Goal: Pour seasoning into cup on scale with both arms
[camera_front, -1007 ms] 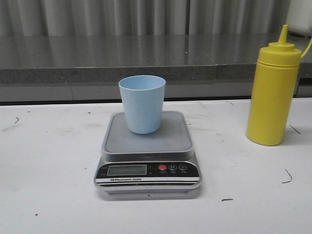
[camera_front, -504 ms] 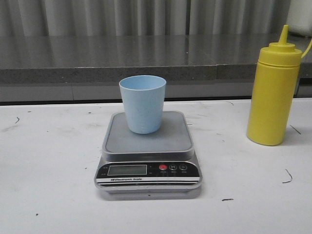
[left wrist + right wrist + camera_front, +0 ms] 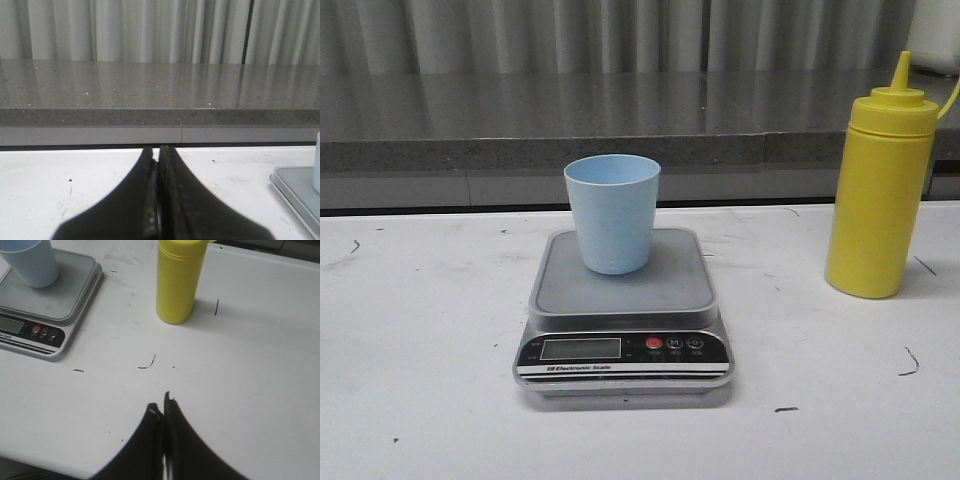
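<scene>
The pale blue cup (image 3: pixel 612 212) stands upright on the silver-grey scale (image 3: pixel 624 318) at the table's middle. The yellow seasoning bottle (image 3: pixel 878 185) stands upright on the table to the right of the scale, cap on. Neither gripper shows in the front view. My left gripper (image 3: pixel 158 150) is shut and empty, well above the table to the left of the scale (image 3: pixel 296 192). My right gripper (image 3: pixel 161 404) is shut and empty above the table, nearer the front edge than the bottle (image 3: pixel 177 280); the scale (image 3: pixel 47 307) and cup (image 3: pixel 30 261) also show in its view.
A grey stone ledge (image 3: pixel 570 120) runs behind the white table (image 3: pixel 420 330), with a pale curtain behind it. Small dark marks dot the table top.
</scene>
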Robot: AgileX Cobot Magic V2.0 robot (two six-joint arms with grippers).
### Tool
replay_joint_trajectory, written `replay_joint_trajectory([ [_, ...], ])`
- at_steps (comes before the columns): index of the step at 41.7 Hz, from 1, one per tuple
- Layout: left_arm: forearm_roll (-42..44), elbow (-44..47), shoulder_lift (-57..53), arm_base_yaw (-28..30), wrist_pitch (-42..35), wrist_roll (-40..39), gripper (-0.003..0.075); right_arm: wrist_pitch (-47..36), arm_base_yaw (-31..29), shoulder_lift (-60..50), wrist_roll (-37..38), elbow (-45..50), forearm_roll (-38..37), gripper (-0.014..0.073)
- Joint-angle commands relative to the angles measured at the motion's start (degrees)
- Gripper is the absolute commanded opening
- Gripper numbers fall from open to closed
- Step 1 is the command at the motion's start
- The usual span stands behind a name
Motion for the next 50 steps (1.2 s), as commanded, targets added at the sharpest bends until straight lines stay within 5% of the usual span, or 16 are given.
replay_joint_trajectory([
  [1, -0.5, 1.3, -1.05, -0.52, -5.01, -0.06, -0.002, -3.4, 0.13, 0.24, -0.48, -1.95, -0.24, -0.0069],
  [17, -0.5, 1.3, -1.05, -0.52, -5.01, -0.06, -0.002, -5.65, -4.66, -4.41, -0.73, 0.53, -0.67, -0.0066],
  [25, -0.5, 1.3, -1.05, -0.52, -5.01, -0.06, -0.002, -19.45, -10.74, -13.61, -8.02, 12.1, 0.11, -0.0064],
  [34, -0.5, 1.3, -1.05, -0.52, -5.01, -0.06, -0.002, -35.8, -16.68, -23.31, -7.97, 27.93, -0.15, -0.0068],
  [50, -0.5, 1.3, -0.94, -0.52, -4.89, -0.06, -0.002, -55.93, -18.4, -28.48, -6.45, 42.11, 0.68, -0.0068],
])
